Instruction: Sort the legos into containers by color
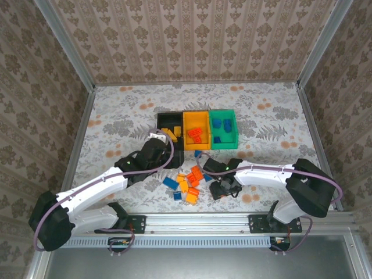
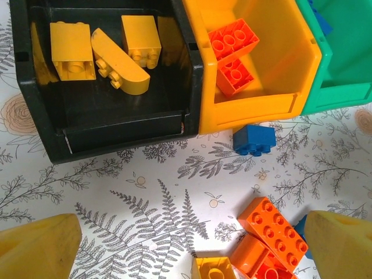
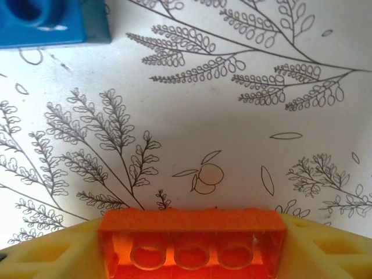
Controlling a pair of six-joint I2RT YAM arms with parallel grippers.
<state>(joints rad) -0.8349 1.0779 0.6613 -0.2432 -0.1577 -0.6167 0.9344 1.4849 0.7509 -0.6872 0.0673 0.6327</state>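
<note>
The black bin [image 2: 116, 125] holds three yellow bricks [image 2: 71, 49]. Two red-orange bricks [image 2: 233, 39] lie in the orange-yellow bin [image 2: 256, 104], and the green bin [image 2: 343, 87] is at the right. My left gripper [image 2: 192, 250] hangs open over the table in front of the black bin, near a yellow brick [image 2: 216, 268] and a red-orange brick [image 2: 273, 231]. My right gripper [image 3: 192, 253] is shut on a red-orange brick [image 3: 192, 241], hollow side facing the camera, just above the table. In the top view the loose legos [image 1: 189, 180] lie between the left gripper [image 1: 158, 145] and the right gripper [image 1: 222, 189].
A blue brick [image 2: 254, 139] sits on the table against the front of the orange-yellow bin. Another blue brick [image 3: 52, 23] lies ahead of the right gripper. Metal rails [image 1: 197, 221] border the patterned table.
</note>
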